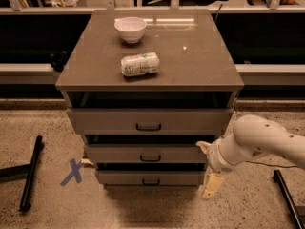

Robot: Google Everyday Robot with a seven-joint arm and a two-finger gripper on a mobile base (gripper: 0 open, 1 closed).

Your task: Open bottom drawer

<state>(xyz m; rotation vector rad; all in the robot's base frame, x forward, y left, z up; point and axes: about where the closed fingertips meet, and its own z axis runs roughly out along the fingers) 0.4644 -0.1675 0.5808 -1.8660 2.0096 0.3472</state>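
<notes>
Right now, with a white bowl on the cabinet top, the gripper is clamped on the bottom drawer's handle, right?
No. The gripper hangs open beside the bottom drawer, clear of its handle. The white bowl is on the cabinet top, as the camera view shows.

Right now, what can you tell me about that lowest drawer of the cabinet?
The bottom drawer is the lowest of three: a flat grey-brown front, narrowest of the stack, with a small black bar handle at its centre. A dark gap runs above it. It sits just above the speckled floor. The gripper, open, hangs by its right end, clear of the handle.
</notes>
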